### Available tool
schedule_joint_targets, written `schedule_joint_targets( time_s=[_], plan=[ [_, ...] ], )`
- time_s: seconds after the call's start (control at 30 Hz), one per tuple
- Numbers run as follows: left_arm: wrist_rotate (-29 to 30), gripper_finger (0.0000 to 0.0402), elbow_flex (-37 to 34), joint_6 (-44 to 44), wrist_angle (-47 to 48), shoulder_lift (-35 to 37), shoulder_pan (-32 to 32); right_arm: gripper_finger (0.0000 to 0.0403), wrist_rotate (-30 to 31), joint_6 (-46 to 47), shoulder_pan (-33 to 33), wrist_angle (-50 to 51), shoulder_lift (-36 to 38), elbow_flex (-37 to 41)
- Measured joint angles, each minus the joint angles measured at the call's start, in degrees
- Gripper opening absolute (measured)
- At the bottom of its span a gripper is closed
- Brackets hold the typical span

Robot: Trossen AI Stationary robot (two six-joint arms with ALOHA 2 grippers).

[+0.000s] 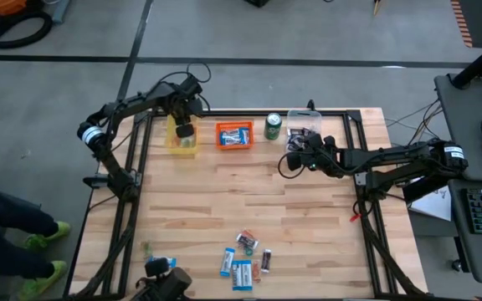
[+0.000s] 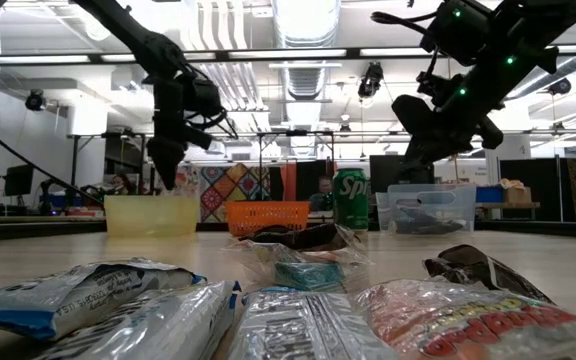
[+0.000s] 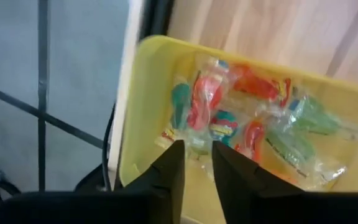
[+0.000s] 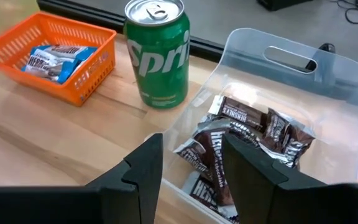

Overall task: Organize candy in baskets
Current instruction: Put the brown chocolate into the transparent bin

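1. Nearest the table's front edge, loose candy [image 1: 243, 259] lies in a small cluster on the wooden table [image 1: 224, 192]: blue-and-white bars, a dark mini bar and a few small bright sweets.
2. Well behind it, the right gripper [image 4: 190, 163] hovers over the near rim of the clear basket [image 4: 347, 134], its fingers spread apart and holding nothing; dark brown bars [image 4: 241, 137] lie in a heap inside.
3. Along the back edge stand the yellow basket [image 1: 182, 139], the orange basket [image 1: 234, 135] holding blue-and-white bars, a green soda can [image 1: 273, 126], then the clear basket.
4. Over the yellow basket hangs the left gripper [image 3: 196, 163], fingers a narrow gap apart, empty; red, green and orange sweets [image 3: 241, 124] lie below it in the basket.
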State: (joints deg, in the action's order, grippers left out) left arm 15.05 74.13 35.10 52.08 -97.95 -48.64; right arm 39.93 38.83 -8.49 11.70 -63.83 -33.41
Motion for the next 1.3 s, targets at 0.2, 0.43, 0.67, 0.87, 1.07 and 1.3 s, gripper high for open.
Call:
schedule_joint_targets(
  time_s=[0.2, 0.43, 0.67, 0.87, 1.07, 1.3],
  plan=[
    [-2.7, 0.0094, 4.4, -11.7, 6.6, 0.2, 0.4, 0.0153, -6.8, -1.3, 0.0, 0.1, 0.1, -0.2],
    [-22.0, 0.0089, 2.7, -23.9, 5.8, 5.8, 5.6, 0.0153, -36.9, -5.3, 1.5, -5.3, 0.0, -1.7],
    [-23.4, 0.0084, -8.2, -30.0, -7.1, 17.4, 22.4, 0.0153, -41.4, -5.4, 12.4, -12.3, 0.0, -1.8],
    [-20.5, 0.0084, -19.4, -38.1, -20.5, 26.1, 40.2, 0.0153, -35.4, -2.6, 21.7, -17.1, 0.0, -1.8],
    [-9.8, 0.0084, -26.9, -45.6, -29.8, 30.1, 56.4, 0.0153, -26.4, 0.9, 28.6, -18.0, -0.1, -2.2],
    [0.3, 0.0084, -28.0, -50.7, -31.2, 30.5, 68.8, 0.0153, -21.4, 2.3, 33.4, -18.1, -6.9, -7.3]
  ],
)
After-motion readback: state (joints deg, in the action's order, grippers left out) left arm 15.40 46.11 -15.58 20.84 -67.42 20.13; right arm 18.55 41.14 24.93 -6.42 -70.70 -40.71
